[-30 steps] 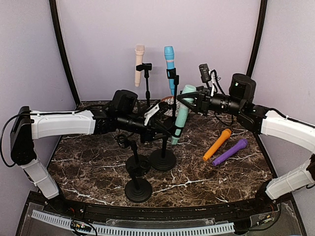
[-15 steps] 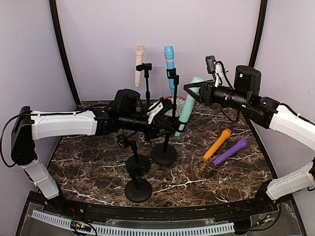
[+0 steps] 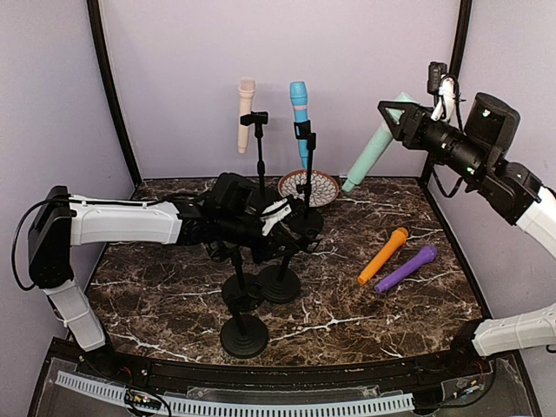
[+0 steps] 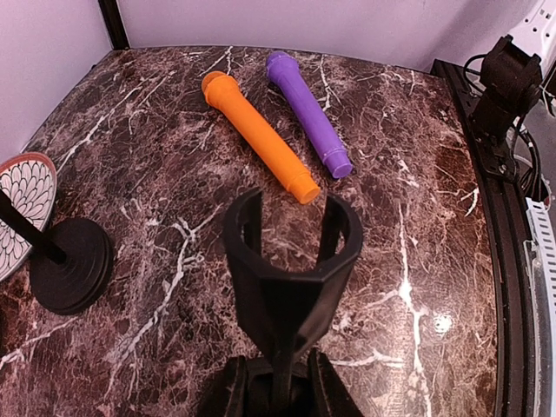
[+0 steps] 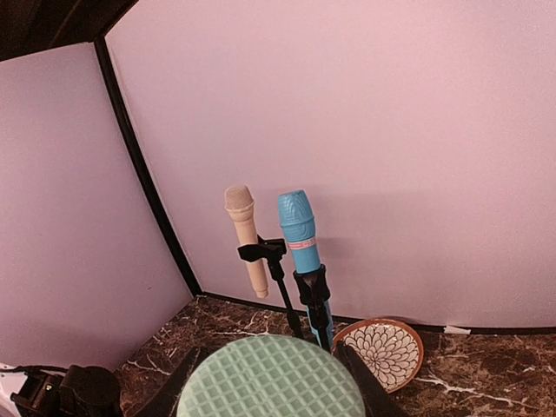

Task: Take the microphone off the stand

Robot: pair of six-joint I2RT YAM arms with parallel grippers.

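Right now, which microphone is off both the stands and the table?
The mint-green microphone, held aloft by the right end effector; beige and blue stand clipped, orange and purple lie flat.

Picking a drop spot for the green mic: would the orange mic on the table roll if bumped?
Probably rolls: the orange microphone is a round cylinder lying flat on the glossy table. Its slightly wider head may make it curve. The purple microphone lying alongside could stop it.
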